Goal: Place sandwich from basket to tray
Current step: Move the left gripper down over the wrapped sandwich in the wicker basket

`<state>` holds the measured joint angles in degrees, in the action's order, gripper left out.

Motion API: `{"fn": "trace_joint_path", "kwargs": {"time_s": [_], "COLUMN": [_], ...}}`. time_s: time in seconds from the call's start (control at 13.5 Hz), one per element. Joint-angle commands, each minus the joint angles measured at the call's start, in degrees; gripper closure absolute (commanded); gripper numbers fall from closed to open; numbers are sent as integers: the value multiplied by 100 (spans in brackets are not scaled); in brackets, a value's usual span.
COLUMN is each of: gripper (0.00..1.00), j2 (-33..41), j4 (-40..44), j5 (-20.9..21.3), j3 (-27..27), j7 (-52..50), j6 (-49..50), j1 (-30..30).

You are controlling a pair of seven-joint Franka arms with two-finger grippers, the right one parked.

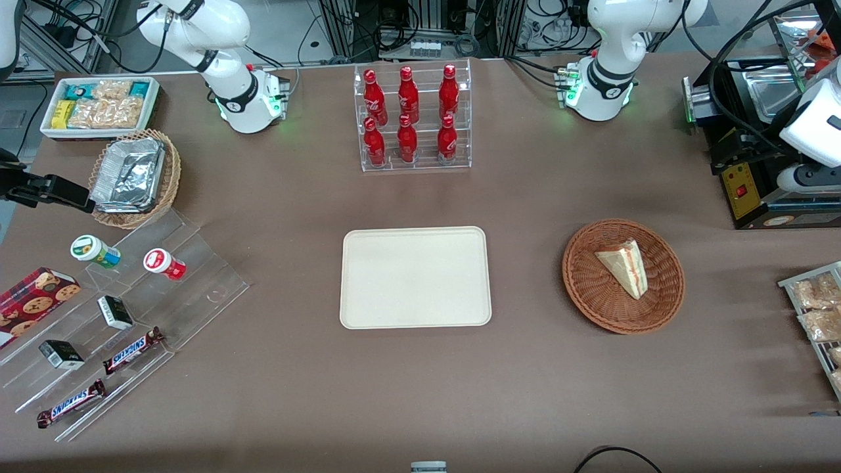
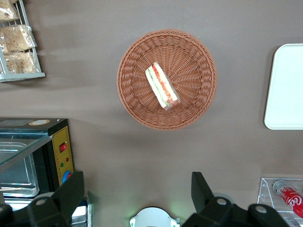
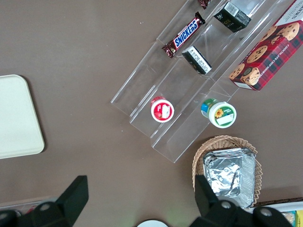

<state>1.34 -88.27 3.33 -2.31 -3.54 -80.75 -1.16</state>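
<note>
Clock hours are read on the table in the front view, with 12 pointing away from the camera.

- Nearest the camera, toward the parked arm's end, two Snickers bars (image 1: 133, 350) lie on the lowest steps of a clear stepped stand (image 1: 197, 276). A cookie box (image 1: 33, 299) stands at about 10 o'clock from them.
- Higher on that stand, a green-lidded cup (image 1: 94, 251) and a red-lidded cup (image 1: 163, 264) lie near each other.
- At the working arm's end, a wire rack of snack packets (image 1: 815, 309) sits at about 3 o'clock from the basket, well apart from it.
- The tray (image 1: 415, 276) lies flat at mid-table with nothing on it.
- The basket (image 1: 578, 289) sits at 3 o'clock from the tray, apart from it.
- The sandwich (image 1: 624, 266) lies flat in the basket, near its centre. Its striped filling edge faces 3 o'clock and its narrow tip points toward about 5 o'clock. Nothing touches it.
- At about 10 o'clock from the tray, a tan wicker basket (image 1: 172, 171) holds foil trays (image 1: 128, 174). A white bin of snacks (image 1: 98, 105) lies at 12 o'clock from that basket.
- A clear rack of red bottles (image 1: 414, 118) stands at 12 o'clock from the tray.
- The gripper (image 2: 137, 198) hangs high above the table at roughly 2 o'clock from the basket, beside a black appliance (image 1: 742, 184). Its fingers (image 2: 71, 194) are spread wide and hold nothing, and it is well clear of the sandwich.
</note>
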Motion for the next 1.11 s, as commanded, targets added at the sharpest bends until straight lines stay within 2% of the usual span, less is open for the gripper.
{"fn": "trace_joint_path", "kwargs": {"time_s": [0.0, 0.15, 0.52, 0.74, 1.04], "gripper": [0, 0, 0, 0, 0], "j2": [-64, -73, 121, 68, -63], "j4": [100, -118, -1584, -2367, -3291], "j5": [19, -7, -34, -315, -324], "j3": [55, 55, 55, 20, -147], "j7": [82, 29, -15, -996, -1692], "j6": [51, -36, -1352, -2284, -3532], "j1": [-51, -25, -7, -7, -7]}}
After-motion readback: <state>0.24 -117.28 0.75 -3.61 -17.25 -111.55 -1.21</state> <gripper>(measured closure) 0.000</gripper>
